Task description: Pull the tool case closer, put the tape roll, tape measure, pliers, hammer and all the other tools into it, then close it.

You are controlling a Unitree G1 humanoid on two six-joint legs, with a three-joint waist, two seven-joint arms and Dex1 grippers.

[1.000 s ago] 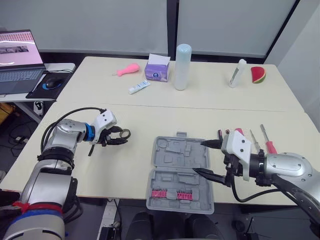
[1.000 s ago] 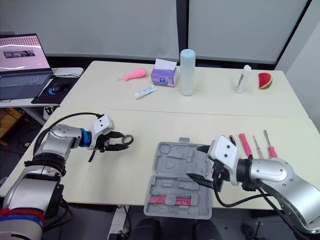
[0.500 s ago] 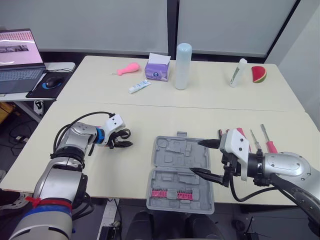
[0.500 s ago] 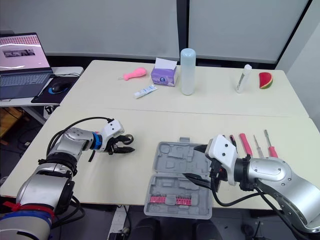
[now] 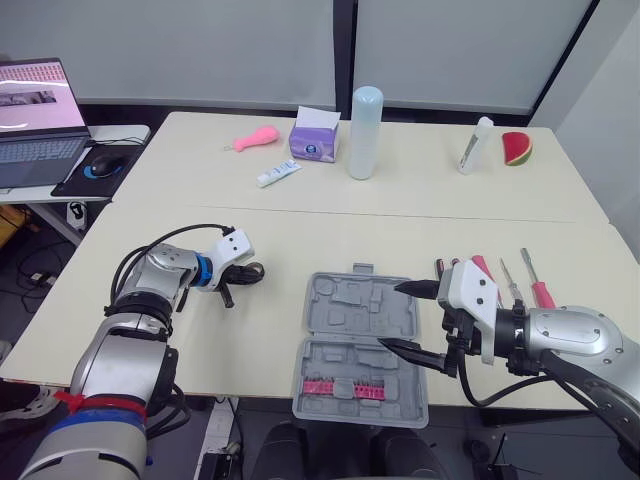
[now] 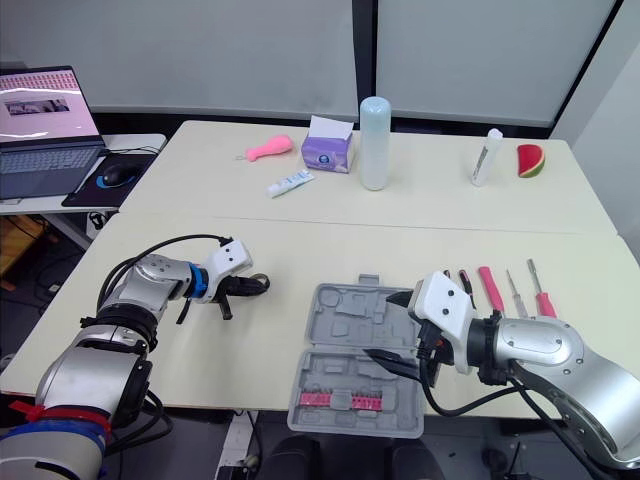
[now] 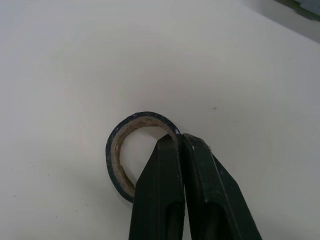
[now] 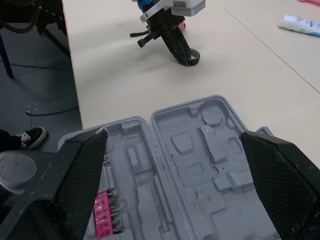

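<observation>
- At the near edge of the table, the grey tool case (image 5: 352, 298) lies open and flat. A pink bit strip (image 5: 338, 389) sits in its near half, and the other moulded slots look empty.
- The case looks to be within reach, so I judge the pull-closer step done.
- The tape roll (image 7: 114, 165) lies flat on the table, well apart from the case on the robot's left.
- The left gripper (image 7: 180, 140) is clamped on the roll's wall, one finger inside the ring and one outside. The roll is not yet lifted.
- The right gripper (image 5: 397, 316) is spread wide, with nothing in it, over the right edge of the case.
- A row of hand tools (image 5: 480, 268), among them two screwdrivers (image 5: 535, 287), lies on the table right of the case. I cannot pick out the hammer or the tape measure.
- Left to do: carry the roll over, load every other tool, then shut the lid. My judgement is that the task is at an early stage.
</observation>
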